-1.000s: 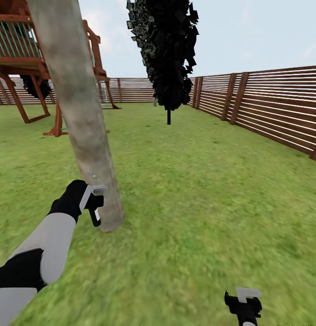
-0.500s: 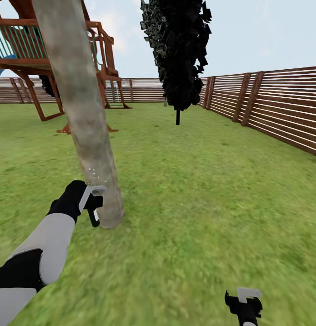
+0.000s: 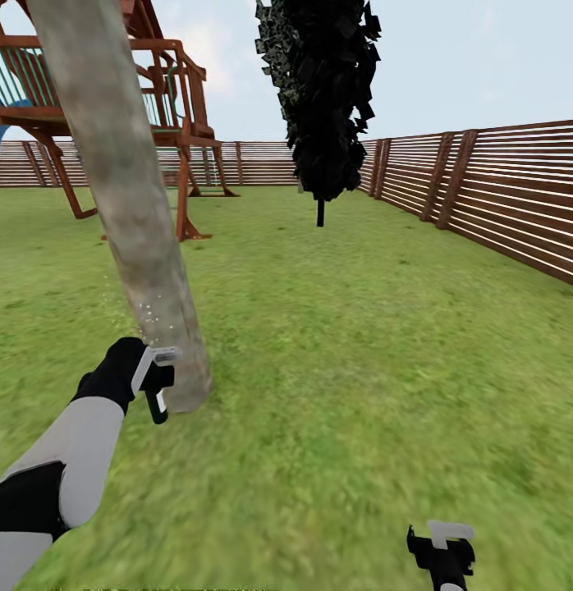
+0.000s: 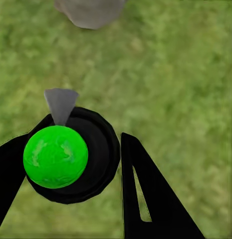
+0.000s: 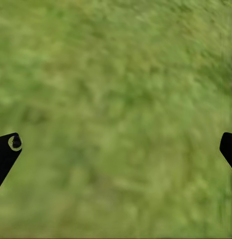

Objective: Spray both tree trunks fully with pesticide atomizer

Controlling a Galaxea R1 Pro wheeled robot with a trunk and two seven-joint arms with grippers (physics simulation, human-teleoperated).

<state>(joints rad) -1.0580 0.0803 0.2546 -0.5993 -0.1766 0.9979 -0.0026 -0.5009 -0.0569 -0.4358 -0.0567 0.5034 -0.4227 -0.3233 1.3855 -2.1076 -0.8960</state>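
Lawn [image 3: 360,345] (blurry green), slatted fence [image 3: 500,197], playset [image 3: 167,123]

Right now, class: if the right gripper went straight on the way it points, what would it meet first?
The grass. Between the right gripper's wide-apart fingertips the right wrist view shows lawn alone, so the way looks free down to the ground, though depth is unclear.

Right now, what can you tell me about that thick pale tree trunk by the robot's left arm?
The tree trunk is a thick, smooth, pale grey-tan column with blotchy mottling. It leans in the head view and stands rooted in the grass. Tiny white specks dot its lower part. The left end effector is beside its base, holding the pesticide atomizer.
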